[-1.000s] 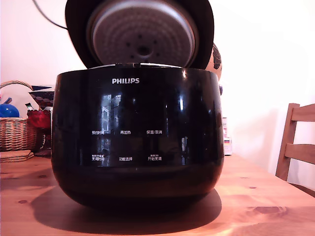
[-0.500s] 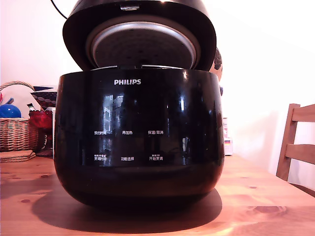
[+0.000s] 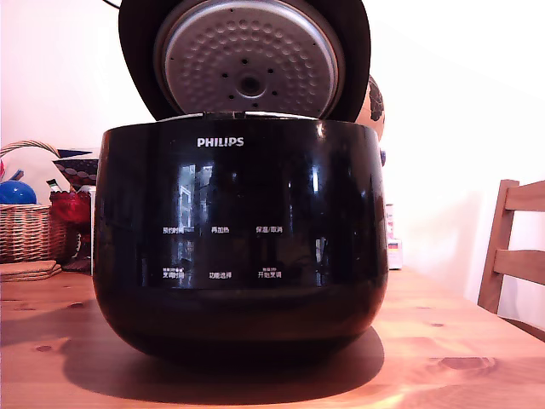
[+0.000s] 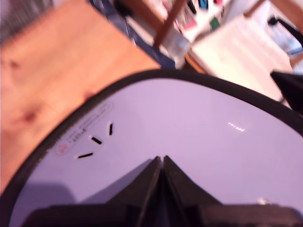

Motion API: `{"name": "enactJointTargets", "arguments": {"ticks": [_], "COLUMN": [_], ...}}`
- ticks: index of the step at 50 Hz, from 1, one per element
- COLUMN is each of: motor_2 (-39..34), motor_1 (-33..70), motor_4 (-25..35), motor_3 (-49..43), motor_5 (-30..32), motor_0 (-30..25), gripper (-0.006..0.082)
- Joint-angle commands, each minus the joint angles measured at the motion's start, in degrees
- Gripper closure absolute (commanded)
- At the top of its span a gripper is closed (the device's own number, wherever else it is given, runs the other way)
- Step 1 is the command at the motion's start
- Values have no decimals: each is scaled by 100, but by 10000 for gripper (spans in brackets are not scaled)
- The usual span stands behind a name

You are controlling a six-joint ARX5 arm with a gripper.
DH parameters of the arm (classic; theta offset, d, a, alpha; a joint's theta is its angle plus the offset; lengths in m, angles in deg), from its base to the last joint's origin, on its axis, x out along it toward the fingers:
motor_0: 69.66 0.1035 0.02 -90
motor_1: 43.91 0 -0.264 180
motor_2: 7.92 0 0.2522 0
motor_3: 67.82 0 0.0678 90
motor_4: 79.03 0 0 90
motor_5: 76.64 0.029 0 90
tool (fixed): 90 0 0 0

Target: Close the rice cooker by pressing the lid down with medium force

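The rice cooker (image 3: 238, 239), glossy black with a white PHILIPS logo, stands on the wooden table in the middle of the exterior view. The lid (image 3: 136, 51) stands open and nearly upright behind the pot, its silver dimpled inner plate (image 3: 247, 55) facing the camera. In the wrist view the lid's outer face (image 4: 189, 123) looks pale and shiny with a dark rim and three small slots. My gripper (image 4: 162, 160) is shut, its two dark fingers pressed together with nothing between them, tips at or very near that outer face. The lid hides the gripper in the exterior view.
A wicker basket (image 3: 30, 230) with a blue ball (image 3: 14, 192) and a red object (image 3: 66, 206) sits at the exterior view's left. A wooden chair (image 3: 515, 247) stands at its right. The wooden table (image 3: 460, 341) extends in front of the cooker.
Half a second ago the lid had tipped somewhat forward but was still open. It has now swung back up to nearly upright, with the whole inner plate showing again.
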Motion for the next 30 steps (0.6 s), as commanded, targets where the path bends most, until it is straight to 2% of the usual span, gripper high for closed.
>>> {"name": "enactJointTargets", "arguments": {"ticks": [1, 12, 30], "motor_2": [-389, -1537, -3832], "motor_1": [-42, -669, -2127], "motor_4": [-22, -227, -555], "motor_3": [48, 879, 2673], "motor_5": [-20, -199, -422], "motor_0": [15, 15, 140], "gripper": [791, 791, 791]}}
